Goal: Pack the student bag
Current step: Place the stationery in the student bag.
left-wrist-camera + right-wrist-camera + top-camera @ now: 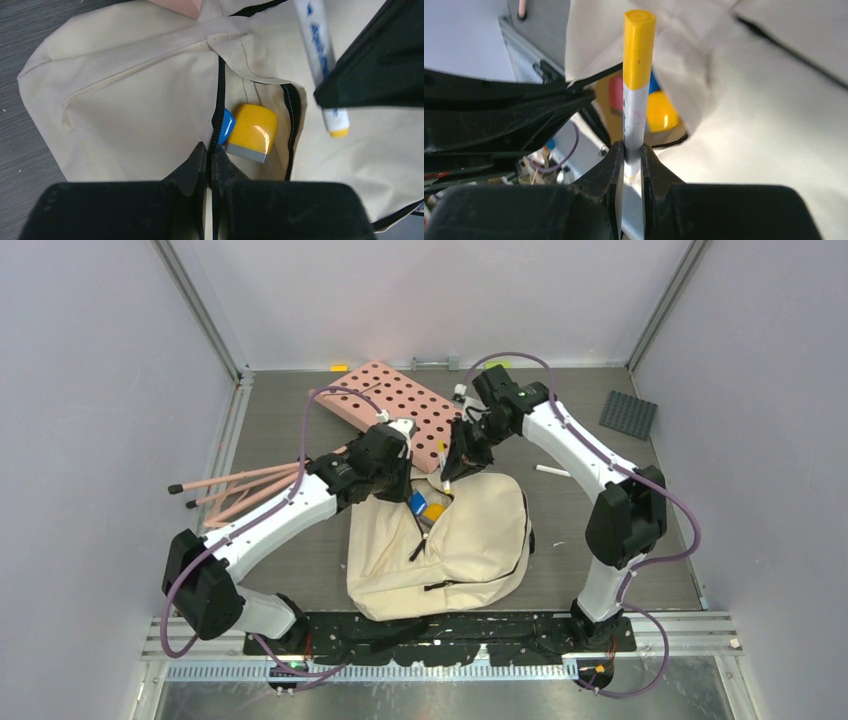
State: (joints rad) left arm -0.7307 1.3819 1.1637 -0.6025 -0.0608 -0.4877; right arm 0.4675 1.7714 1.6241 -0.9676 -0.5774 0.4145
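"Where is the student bag [455, 540]?"

"It lies mid-bench toward the near edge, its zip open. A yellow item [252, 131] and a blue item [227, 125] sit inside."

"And the arms?"

"The left end effector [210, 157] is pinched narrow on the bag's zipper edge. The right end effector [631, 152] clamps a yellow-capped marker [638, 75] over the bag, beside the opening."

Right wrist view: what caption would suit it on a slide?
Right gripper pinches a yellow-capped marker, aimed at the open cream student bag, a yellow item already inside.
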